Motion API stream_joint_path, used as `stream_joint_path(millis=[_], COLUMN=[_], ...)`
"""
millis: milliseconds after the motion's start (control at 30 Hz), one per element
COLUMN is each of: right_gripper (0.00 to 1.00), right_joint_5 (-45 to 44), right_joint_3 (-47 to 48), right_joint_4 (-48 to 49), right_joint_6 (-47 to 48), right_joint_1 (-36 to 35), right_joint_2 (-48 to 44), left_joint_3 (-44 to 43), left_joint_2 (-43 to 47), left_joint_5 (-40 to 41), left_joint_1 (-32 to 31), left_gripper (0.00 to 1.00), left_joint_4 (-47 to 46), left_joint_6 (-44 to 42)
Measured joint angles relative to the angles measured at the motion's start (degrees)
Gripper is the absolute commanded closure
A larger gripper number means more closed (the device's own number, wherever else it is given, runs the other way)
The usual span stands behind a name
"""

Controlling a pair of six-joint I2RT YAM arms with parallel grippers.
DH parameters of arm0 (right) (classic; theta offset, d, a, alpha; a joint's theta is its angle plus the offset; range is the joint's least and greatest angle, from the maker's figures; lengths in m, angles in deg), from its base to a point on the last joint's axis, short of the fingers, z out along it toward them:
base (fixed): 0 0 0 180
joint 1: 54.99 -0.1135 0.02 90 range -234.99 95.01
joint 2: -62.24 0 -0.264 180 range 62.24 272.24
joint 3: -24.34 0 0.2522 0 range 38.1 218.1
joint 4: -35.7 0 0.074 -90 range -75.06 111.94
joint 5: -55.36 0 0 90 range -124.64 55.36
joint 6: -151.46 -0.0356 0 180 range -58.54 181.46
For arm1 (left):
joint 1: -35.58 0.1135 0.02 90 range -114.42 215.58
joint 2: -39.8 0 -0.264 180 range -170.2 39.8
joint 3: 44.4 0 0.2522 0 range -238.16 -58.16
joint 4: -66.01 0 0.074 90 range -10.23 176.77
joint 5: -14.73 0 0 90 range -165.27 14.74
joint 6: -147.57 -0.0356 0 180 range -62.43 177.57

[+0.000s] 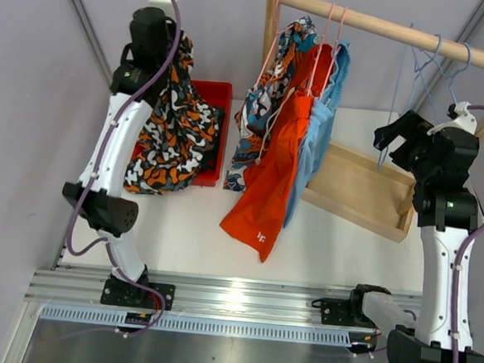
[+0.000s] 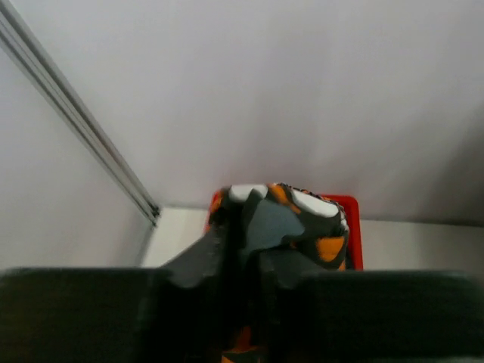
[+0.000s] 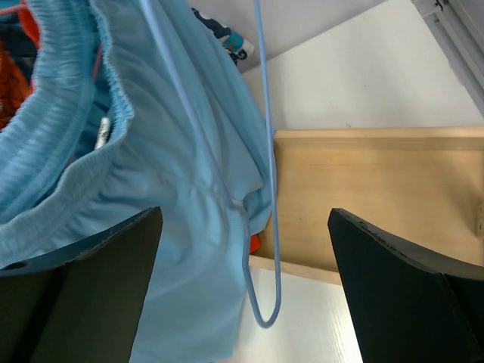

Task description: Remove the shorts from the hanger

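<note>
Orange-blotched shorts (image 1: 175, 127) pinched, left fingers (image 2: 193, 265) (near red bin (image 1: 221, 93)).

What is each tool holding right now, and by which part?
Left tool pinches the blotched shorts by a bunched top fold. Right tool is open, holding nothing.

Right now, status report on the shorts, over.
Left gripper pinching blotched shorts over red bin. Right gripper open, facing blue hanger. On rail: three shorts.
</note>
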Motion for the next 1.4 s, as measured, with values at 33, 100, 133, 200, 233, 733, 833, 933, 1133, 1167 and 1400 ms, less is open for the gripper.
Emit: stream_joint_path(millis=[33,100,133,200,233,733,833,933,1133,1167,1400], right_gripper=[0.01,0.01,0.01,0.01,0.01,0.05,0.05,0.05,0.08,0.09,0.15], right_joint_5=[0.28,0.98,1.29,2.05,2.49,14.51,14.45,13.2,11.1,10.64,8.26], right_joint_3=[0.0,0.15,0.59,2.89,4.59,22.6,24.5,27.41,29.38,29.38,29.44], right_joint_4=[-0.39,-1.09,-1.6,-2.71,-2.82,2.1,3.61,4.52,5.16,5.2,8.15], right_joint_6=[-0.22,-0.46,-0.72,-1.22,-1.42,-6.78,-6.8,-6.12,-5.29,-5.29,-5.11], right_joint_1=[0.0,0.0,0.0,0.0,0.0,-1.25,-5.29,-10.38,-13.53,-13.53,-14.8], right_joint_2=[-0.94,-3.19,-4.35,-6.01,-6.51,0.09,6.03,13.4,23.43,24.37,26.99], left_joint_3=[1.9,3.48,3.48,3.48,3.45,40.87,50.4,57.92,69.22,70.29,76.24], left_joint_2=[-0.94,-3.74,-5.42,-8.13,-9.18,29.18,41.68,50.07,56.78,57.18,65.18], left_joint_5=[-0.24,-1.73,-2.4,-3.61,-4.22,-9.33,-10.47,-10.67,-13.29,-13.55,-13.53], left_joint_1=[0.61,1.44,1.75,2.23,2.4,-2.36,-3.63,-3.76,-4.52,-4.63,-4.83], left_gripper=[0.28,0.01,0.01,0.01,0.01,0.01,0.01,0.01,0.01,0.01,0.01], left_joint_4=[-0.87,-1.11,-1.07,-0.46,0.7,1.75,0.5,0.72,4.66,5.44,9.11], left_joint_6=[0.59,1.84,2.93,5.01,6.1,14.14,14.88,16.17,18.47,18.67,18.8])
